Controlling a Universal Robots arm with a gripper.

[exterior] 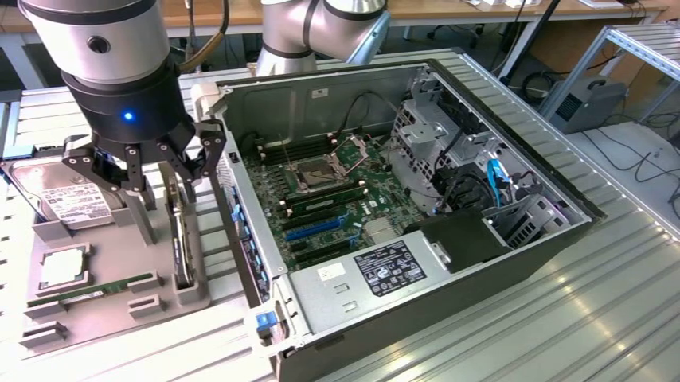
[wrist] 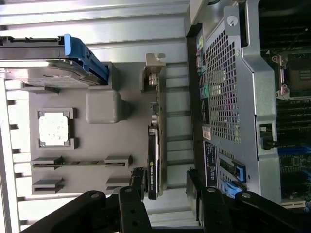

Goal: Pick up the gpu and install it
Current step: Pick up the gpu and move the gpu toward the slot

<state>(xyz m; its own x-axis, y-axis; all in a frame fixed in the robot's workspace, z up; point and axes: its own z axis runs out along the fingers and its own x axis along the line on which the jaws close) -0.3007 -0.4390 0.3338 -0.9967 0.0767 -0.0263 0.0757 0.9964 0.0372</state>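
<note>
One gpu point(exterior: 181, 239) stands on edge in a slot of the grey tray point(exterior: 123, 251), just beside the open computer case point(exterior: 276, 99), on the exterior view's left. The gripper point(exterior: 154, 171) hovers above it, fingers spread wide and empty. The card is probably stiff, fairly light and fragile (bare circuitry), so it is best pinched across its flat faces near the upper edge.

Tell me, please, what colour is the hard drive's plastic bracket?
The bracket is blue, clearest in the wrist view.
</note>
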